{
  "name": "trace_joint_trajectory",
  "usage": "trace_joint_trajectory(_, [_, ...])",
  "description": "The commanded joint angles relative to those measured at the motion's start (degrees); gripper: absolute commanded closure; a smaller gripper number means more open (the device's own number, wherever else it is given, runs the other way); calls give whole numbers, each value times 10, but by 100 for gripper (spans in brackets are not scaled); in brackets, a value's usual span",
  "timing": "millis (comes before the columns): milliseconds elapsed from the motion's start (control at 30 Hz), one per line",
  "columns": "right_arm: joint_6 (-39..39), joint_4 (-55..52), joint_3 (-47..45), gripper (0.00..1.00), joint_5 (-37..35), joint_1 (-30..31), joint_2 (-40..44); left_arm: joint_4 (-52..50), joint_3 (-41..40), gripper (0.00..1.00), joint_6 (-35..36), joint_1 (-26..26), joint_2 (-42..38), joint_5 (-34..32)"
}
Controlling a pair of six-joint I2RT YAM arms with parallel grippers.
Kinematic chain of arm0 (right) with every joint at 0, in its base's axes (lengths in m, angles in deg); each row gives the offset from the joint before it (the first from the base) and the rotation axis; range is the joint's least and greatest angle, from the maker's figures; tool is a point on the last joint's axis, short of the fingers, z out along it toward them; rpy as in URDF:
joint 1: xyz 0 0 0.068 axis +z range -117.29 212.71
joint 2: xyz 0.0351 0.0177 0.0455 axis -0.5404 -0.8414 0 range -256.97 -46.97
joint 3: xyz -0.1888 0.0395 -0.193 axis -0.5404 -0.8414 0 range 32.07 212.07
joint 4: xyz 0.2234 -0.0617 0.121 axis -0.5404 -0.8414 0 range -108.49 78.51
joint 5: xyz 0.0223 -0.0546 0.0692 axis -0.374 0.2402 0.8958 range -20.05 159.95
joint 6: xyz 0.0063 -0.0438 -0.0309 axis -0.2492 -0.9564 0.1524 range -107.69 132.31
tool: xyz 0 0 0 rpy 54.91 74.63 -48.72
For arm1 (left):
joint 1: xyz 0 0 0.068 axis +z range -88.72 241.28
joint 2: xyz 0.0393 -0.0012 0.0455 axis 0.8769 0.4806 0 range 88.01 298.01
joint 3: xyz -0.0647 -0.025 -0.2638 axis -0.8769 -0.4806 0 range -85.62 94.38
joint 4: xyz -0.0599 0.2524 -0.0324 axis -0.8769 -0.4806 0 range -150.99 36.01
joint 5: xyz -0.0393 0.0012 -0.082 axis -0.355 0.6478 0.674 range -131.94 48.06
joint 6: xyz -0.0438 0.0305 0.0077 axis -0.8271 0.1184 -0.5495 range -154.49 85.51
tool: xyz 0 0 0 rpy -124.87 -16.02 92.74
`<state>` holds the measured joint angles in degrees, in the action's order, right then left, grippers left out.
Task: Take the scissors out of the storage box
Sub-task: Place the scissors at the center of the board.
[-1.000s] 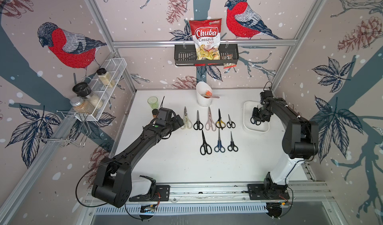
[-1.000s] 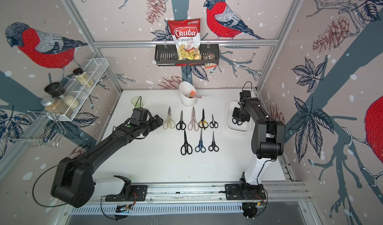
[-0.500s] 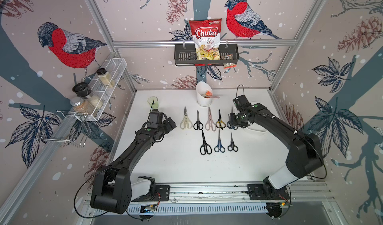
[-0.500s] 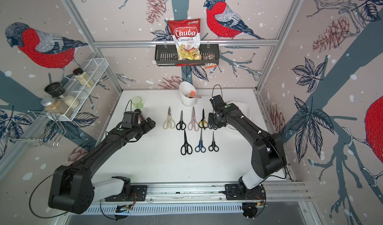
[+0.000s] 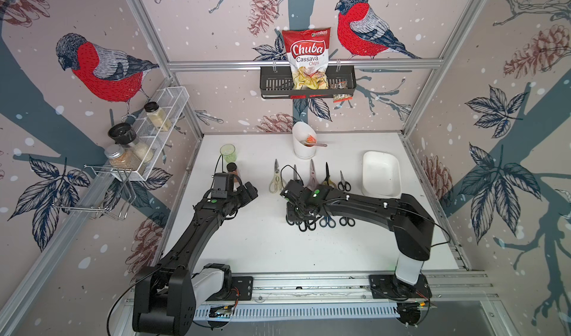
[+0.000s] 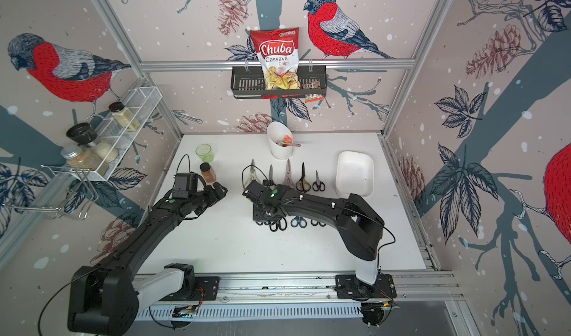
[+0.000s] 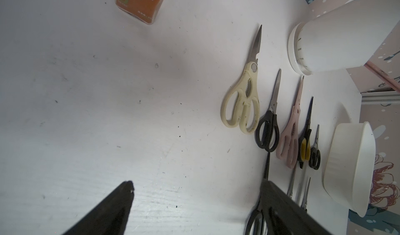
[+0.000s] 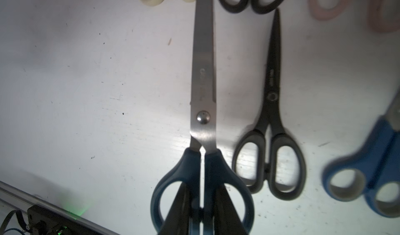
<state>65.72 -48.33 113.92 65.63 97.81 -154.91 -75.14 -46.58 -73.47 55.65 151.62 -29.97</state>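
White tabletop [image 5: 247,251] viewed from above: the left gripper [image 5: 248,192] hangs wide and empty, well apart. The right gripper [image 8: 202,201] pinches the handles of the dark-blue scissors [image 8: 203,82]. Their blades run straight ahead of it, parallel to the black pair [image 8: 270,93] just beside on its right. The empty storage box [image 5: 381,176] lies well beyond, farther right.

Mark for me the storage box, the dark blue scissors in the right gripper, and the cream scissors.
storage box [image 5: 381,176], in a top view, bare floor.
dark blue scissors [image 8: 203,116], right wrist view, pivot rivet.
cream scissors [image 7: 250,78], left wrist view, handle neck.
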Motion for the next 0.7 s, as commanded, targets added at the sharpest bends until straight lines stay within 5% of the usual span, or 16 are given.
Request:
trace_joint_trajectory(0, [52, -18, 49, 100, -34, 28, -43, -19, -9, 5, 12, 3, -19, 1])
trace_joint_trajectory(233, [83, -61, 140, 100, -23, 54, -138, -29, -36, 5, 27, 5, -68, -25])
trace_joint_trajectory(667, [77, -52, 143, 100, -8, 46, -176, -35, -56, 5, 26, 6, -124, -55])
